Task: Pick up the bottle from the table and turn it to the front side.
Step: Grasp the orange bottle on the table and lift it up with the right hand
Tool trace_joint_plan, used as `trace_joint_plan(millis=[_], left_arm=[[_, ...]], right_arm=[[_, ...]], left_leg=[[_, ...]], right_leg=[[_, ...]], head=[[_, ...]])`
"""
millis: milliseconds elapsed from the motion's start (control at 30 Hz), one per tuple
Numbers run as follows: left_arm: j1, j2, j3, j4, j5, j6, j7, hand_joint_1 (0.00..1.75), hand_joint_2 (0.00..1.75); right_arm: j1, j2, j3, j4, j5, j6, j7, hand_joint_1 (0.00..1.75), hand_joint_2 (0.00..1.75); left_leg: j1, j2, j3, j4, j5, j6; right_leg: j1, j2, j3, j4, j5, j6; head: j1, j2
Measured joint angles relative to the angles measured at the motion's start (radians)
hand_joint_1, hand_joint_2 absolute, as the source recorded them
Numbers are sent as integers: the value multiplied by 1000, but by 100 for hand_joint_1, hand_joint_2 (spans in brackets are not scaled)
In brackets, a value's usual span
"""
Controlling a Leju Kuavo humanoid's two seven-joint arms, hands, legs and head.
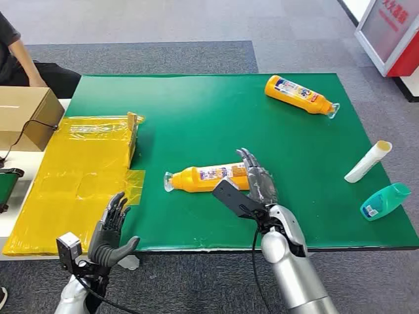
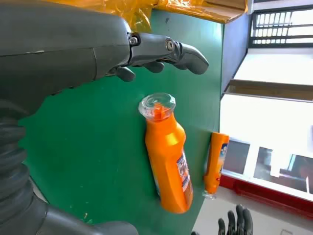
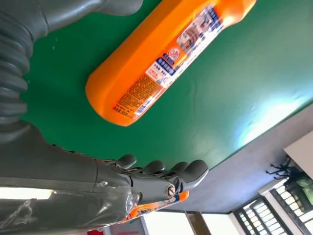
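On the green table [image 1: 198, 118], two orange bottles [image 1: 207, 177] amid grey carpet [image 1: 148, 26].

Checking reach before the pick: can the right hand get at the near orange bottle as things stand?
Probably yes. The right hand hangs open right by the base end of the near bottle, which lies on its side on the green mat with nothing between them.

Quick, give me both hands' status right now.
Left hand: open, holding nothing, at the table's near edge.
Right hand: open, fingers extended beside the near orange bottle, not gripping it.
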Motion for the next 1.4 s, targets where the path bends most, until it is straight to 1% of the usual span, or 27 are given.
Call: trace_joint_plan(millis=[67, 200, 367, 533, 633, 733, 767, 867, 900, 1033, 1167, 1267, 1400], left_arm=[[-1, 2, -4, 2, 1, 0, 0, 0, 175], [-10, 7, -20, 15, 5, -4, 0, 0, 175], [-24, 14, -46, 32, 21, -10, 0, 0, 175], [-44, 21, -69, 55, 25, -18, 0, 0, 175], [-53, 24, -80, 67, 31, -18, 0, 0, 175], [-59, 25, -89, 78, 35, -19, 0, 0, 175], [-60, 26, -91, 80, 35, -19, 0, 0, 175], [-63, 28, -94, 88, 35, -20, 0, 0, 175], [-64, 29, -96, 90, 36, -20, 0, 0, 175], [-67, 31, -100, 97, 41, -17, 0, 0, 175], [-64, 35, -99, 99, 61, -17, 0, 0, 175], [-57, 39, -92, 99, 75, -31, 0, 0, 175], [-46, 43, -84, 94, 75, -38, 0, 0, 175]], right_arm=[[-14, -2, -2, 17, 5, 3, 3, 0, 175], [-81, -14, -4, 113, 52, 19, 30, 0, 175], [-198, -38, -3, 305, 140, 50, 56, 0, 175], [-320, -63, 12, 522, 201, 107, 70, 0, 175], [-375, -72, 26, 624, 227, 126, 74, 0, 175], [-412, -77, 40, 696, 243, 135, 78, 0, 175], [-420, -78, 44, 713, 244, 136, 79, 40, 175], [-447, -80, 55, 758, 259, 148, 82, 171, 175], [-457, -81, 61, 773, 265, 155, 83, 175, 175], [-481, -82, 78, 813, 271, 154, 53, 175, 175], [-465, -82, 82, 808, 227, 77, -30, 175, 175], [-421, -82, 82, 745, 176, 26, -75, 175, 175], [-348, -81, 82, 624, 111, 20, -88, 175, 175]], left_leg=[[0, 0, 0, 0, 0, 0], [0, 0, 0, 0, 0, 0], [0, 0, 0, 0, 0, 0], [0, 0, 0, 0, 1, 0], [0, 0, 0, 0, 1, 0], [0, 0, 0, 0, 2, 0], [0, 0, 0, 0, 2, 0], [0, 0, 0, 0, 2, 0], [0, 0, 0, 0, 2, 0], [0, 0, 0, 0, 2, 0], [0, 0, 0, 0, 2, 0], [0, 0, 0, 0, 2, -1], [0, -2, -1, 0, 2, -1]], right_leg=[[0, 0, 0, 0, 0, 0], [0, 0, 0, 0, 0, 0], [0, 0, 0, 0, 0, 0], [0, 0, 0, 0, 1, 1], [0, 0, 0, 0, 1, 1], [0, 0, 0, 0, 1, 1], [0, 0, 0, 0, 1, 1], [0, 0, 0, 0, 1, 1], [0, 0, 0, 0, 1, 1], [0, 0, 0, 0, 1, 1], [0, 0, 0, 0, 2, 0], [0, 0, 0, 0, 2, 0], [0, -1, 0, 0, 1, 1]], head=[[0, 0], [0, 0], [0, 0], [0, 0], [0, 0], [0, 0], [0, 0], [0, 0], [0, 0], [0, 0], [0, 0], [0, 0], [0, 0]])
